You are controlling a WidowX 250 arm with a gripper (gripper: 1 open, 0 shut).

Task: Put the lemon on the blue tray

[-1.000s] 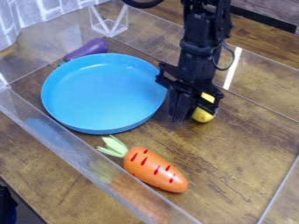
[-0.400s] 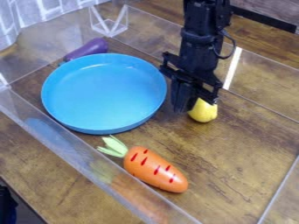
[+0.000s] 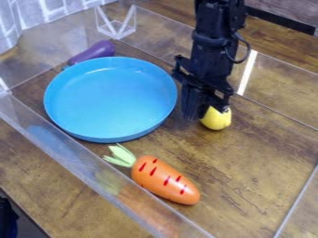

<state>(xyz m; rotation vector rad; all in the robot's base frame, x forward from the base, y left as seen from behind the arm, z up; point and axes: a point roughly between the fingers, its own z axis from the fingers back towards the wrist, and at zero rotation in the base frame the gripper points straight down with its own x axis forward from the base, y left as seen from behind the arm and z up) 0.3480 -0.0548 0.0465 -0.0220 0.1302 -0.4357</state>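
Clenching my pincer (image 3: 203,112) empty beside the small smooth yellow lemon (image 3: 218,117), which is now lying exposed on the wooden worktop (image 3: 248,172), outside the round blue plastic tray (image 3: 110,98); I am needing a regrasp.

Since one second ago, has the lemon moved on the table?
No. The lemon was mostly hidden behind the fingers; now it shows more to their right, about as far as before from the blue tray, which stayed put.
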